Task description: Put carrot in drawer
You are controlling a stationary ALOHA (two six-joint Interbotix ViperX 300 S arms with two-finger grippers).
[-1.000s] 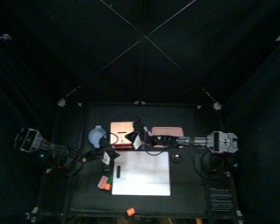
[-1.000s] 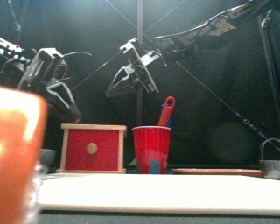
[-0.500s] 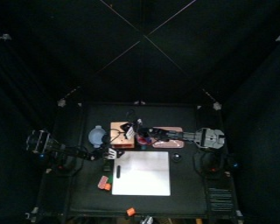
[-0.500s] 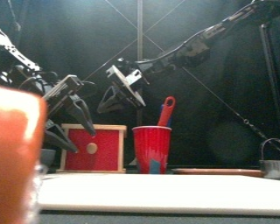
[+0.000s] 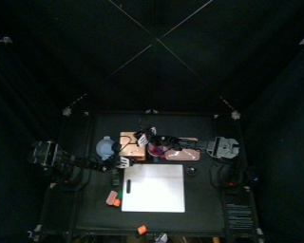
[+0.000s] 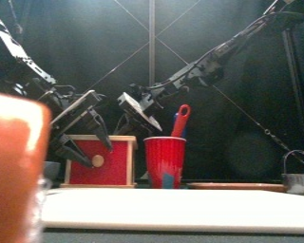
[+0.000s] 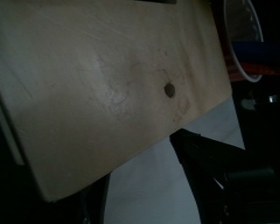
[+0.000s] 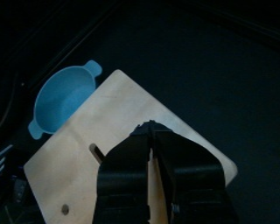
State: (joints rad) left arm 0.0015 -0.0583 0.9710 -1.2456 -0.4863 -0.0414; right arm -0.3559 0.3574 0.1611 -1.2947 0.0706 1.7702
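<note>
The drawer (image 5: pixel 133 144) is a tan wooden box at the table's middle left; the front view shows its red face (image 6: pixel 98 159) with a knob. My right gripper (image 8: pixel 149 131) hangs over the drawer's top (image 8: pixel 108 140), its jaws part open. From above, that right gripper (image 5: pixel 147 142) reaches across from the right. My left gripper (image 6: pixel 79 119) stands with its jaws spread, empty, just in front of the drawer. The left wrist view is filled by a wooden drawer panel (image 7: pixel 95 87) with a small hole (image 7: pixel 168 88).
A pink tray (image 5: pixel 180 148) lies right of the drawer, a blue bowl (image 5: pixel 105 147) left of it. A red cup (image 6: pixel 165 161) holds a red spatula. The white sheet (image 5: pixel 155 187) covers the front middle, with an orange block (image 5: pixel 114 197) at its left.
The left gripper has dropped toward the drawer's front and spread its jaws wider. The right gripper has come lower and further left over the drawer.
</note>
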